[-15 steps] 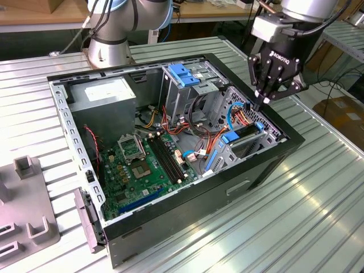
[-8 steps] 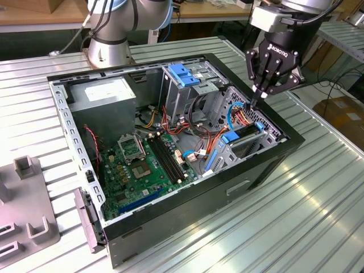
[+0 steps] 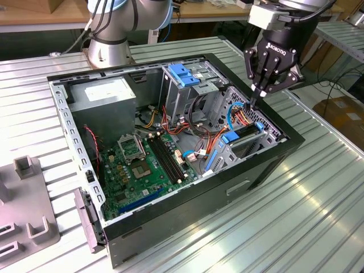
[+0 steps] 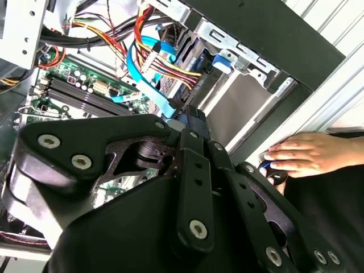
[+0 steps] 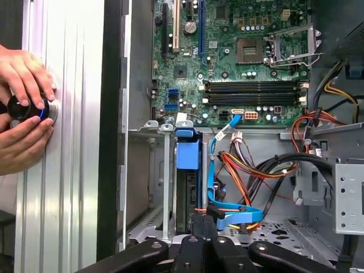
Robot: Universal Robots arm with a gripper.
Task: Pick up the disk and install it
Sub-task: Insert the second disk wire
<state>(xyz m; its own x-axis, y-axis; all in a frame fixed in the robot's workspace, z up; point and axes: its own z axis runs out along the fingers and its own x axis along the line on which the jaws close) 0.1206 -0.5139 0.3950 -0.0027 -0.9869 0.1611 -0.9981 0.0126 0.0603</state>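
Nearest the lens in both wrist views: black linkage of the end effector (image 5: 205, 226), fingers pressed together into a single point, with nothing seen pinched between them. Hangs tip-down in the exterior view, right over the drive bay (image 5: 145, 170) at the corner of the computer case (image 3: 170, 222) towards the exterior view's right. Looks to be beside the black connector at the end of the blue cable; whether touching the end of the disk or clear of it, cannot tell which.

Just beyond the tip: the disk itself, standing on edge inside that bay, blue carrier rail uppermost, grey body sunk between the metal walls. Reads as picked up, carried over and slotted in (whether fully seated and latched is not clear). Seems the pick-up is done and the install far along, with at most a last press home left.

Beside the bay: a tangle of blue, orange and red cables (image 5: 239, 170). Farther in: the motherboard (image 5: 227, 68). Outside the case, on the ribbed metal surface (image 3: 284, 227): a person's hand (image 4: 310, 153) resting at a round black knob (image 5: 20, 108).
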